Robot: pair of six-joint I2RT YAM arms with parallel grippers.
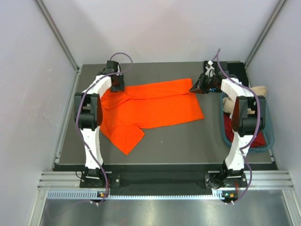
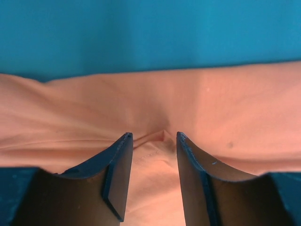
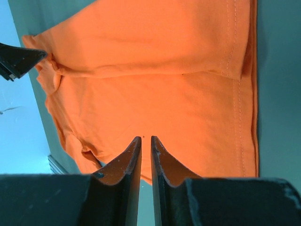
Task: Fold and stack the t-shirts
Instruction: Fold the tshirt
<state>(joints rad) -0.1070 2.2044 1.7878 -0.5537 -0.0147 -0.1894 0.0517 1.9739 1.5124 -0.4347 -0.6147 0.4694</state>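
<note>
A bright orange t-shirt lies spread on the dark table, its far edge folded over. My left gripper is at the shirt's far left corner. In the left wrist view its jaws stand open astride a small raised fold of the orange cloth. My right gripper is at the far right corner. In the right wrist view its jaws are closed to a thin slit with no cloth in it. A beige t-shirt and a dark red t-shirt lie in the tub.
A teal plastic tub stands on the table's right side, beside the right arm. Pale walls close in the table on the left, back and right. The left fingertip shows at the upper left of the right wrist view.
</note>
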